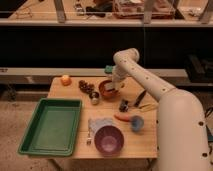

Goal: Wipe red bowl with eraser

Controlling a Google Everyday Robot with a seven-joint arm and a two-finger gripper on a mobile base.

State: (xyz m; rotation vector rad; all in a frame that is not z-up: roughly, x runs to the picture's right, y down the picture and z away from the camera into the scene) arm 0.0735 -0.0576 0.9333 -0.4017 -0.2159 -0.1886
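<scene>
Gripper [114, 88] is down at the red bowl [104, 91], over its right inner side, and the arm drops onto it from an elbow above. The gripper is shut; cannot tell if it is holding anything thin. Red bowl sits at the back middle of the wooden surface [65, 93]. Green tray [50, 127] lies front left. Purple bowl [109, 140] is at the front edge, with a light-blue cup [136, 123] just to its right. Orange fruit [65, 79] is at the back left corner.
</scene>
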